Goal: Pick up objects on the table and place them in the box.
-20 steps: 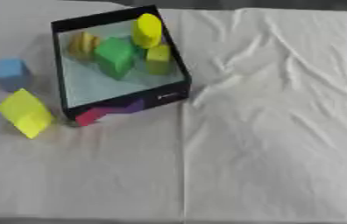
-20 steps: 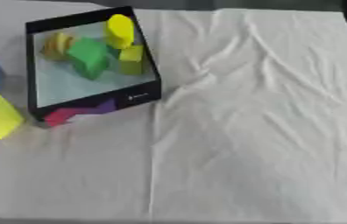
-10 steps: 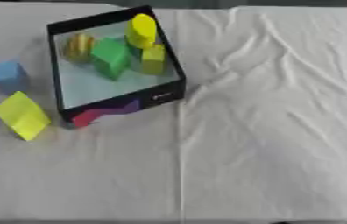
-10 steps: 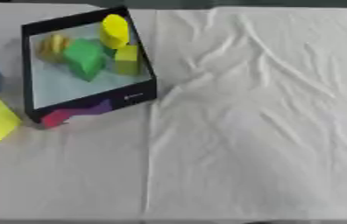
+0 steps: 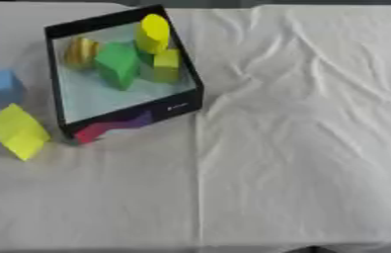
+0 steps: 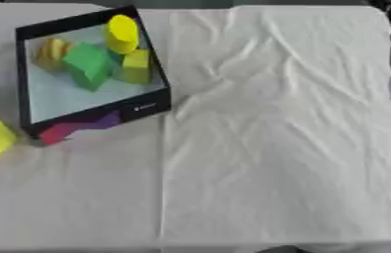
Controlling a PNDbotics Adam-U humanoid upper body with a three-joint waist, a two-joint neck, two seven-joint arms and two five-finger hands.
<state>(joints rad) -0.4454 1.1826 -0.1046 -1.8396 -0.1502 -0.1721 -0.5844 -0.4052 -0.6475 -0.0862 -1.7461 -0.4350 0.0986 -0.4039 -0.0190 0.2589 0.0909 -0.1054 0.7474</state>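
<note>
A black-walled box (image 5: 126, 114) sits on a table covered with a creased white cloth (image 5: 302, 128). The box is set askew, its near wall carrying a wavy band of red and purple along the bottom and a small pale mark near the right corner. Its floor is pale and glossy.

Five blocks lie inside, all crowded toward the far end of the box. A green block (image 5: 117, 65) with slanted faces sits in the middle. Left of it, against the left wall, is a rounded orange-yellow block (image 5: 81, 51) with faint stripes. A yellow cylinder (image 5: 153, 33) stands tilted over a dark green block at the far right corner, rising above the rim. Just in front of it, against the right wall, rests a small yellow-green cube (image 5: 166, 64), close beside the green block.

Two blocks are outside the box, both to its left on the cloth. A blue cube (image 5: 1, 86) lies level with the middle of the box, a little apart from the left wall. A yellow wedge-like block (image 5: 16, 131) lies nearer the camera, off the box's near left corner, apart from both the box and the blue cube.

Only part of a hand shows at the right edge of the right eye view, so the hands' state cannot be told.
</note>
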